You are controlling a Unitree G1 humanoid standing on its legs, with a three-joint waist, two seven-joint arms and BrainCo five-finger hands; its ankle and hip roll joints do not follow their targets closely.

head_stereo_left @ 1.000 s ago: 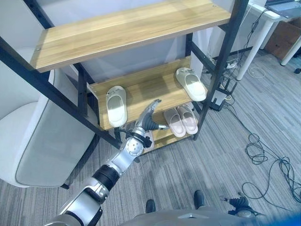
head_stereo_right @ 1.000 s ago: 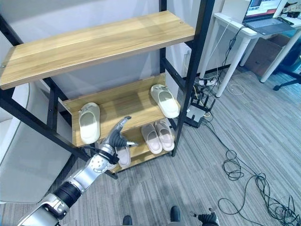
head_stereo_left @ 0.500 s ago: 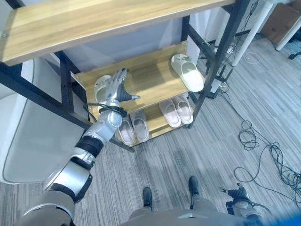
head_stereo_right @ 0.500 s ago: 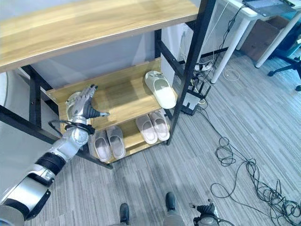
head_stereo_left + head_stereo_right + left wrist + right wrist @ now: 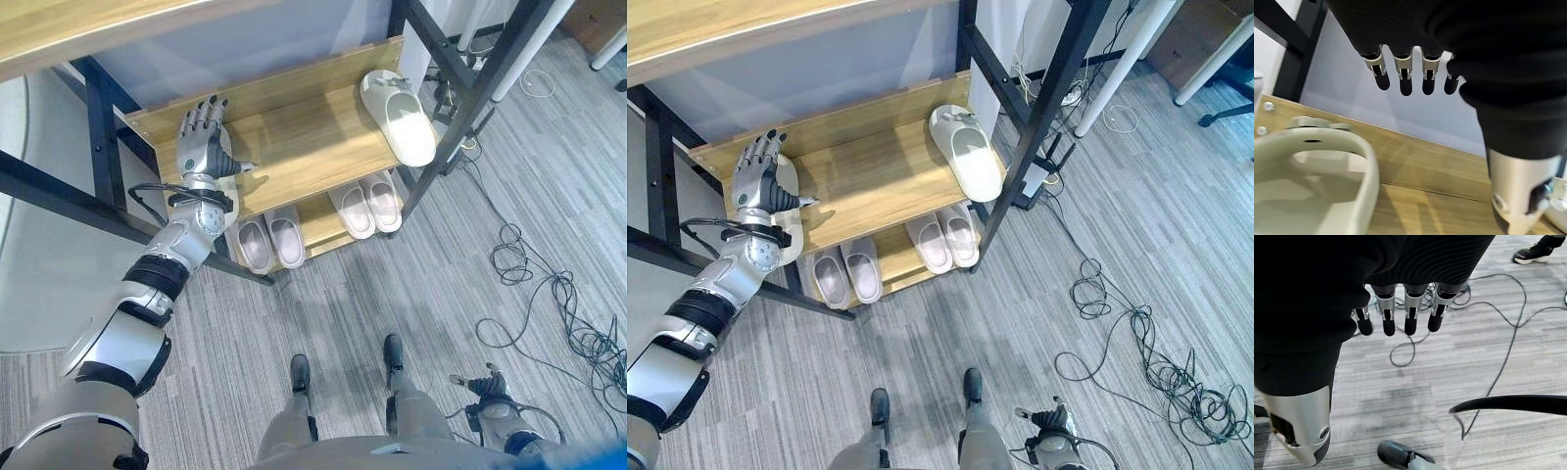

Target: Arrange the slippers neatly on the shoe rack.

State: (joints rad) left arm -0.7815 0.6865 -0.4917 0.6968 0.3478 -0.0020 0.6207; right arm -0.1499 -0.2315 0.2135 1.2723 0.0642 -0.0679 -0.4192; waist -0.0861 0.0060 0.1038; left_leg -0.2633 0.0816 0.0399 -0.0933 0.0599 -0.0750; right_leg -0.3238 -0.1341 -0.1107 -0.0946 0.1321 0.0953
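Left eye view: the left hand is raised over the left end of the middle shelf of the shoe rack, fingers straight and spread, thumb out to the side, holding nothing. It covers most of a pale slipper that lies at that end of the shelf; in the right eye view the slipper's edge shows just beside and below the hand. In the left wrist view the same slipper sits close under the hand, its strap arched over the footbed, and the straight fingertips hang clear above it, not touching.

A second pale slipper lies at the right end of the same shelf, toe toward the back edge and angled a little to the left, well apart from the first.

On the bottom shelf two pairs of slippers stand side by side: a left pair and a right pair.

Right wrist view: the right hand hangs low over the grey floor, fingers straight and relaxed, empty.
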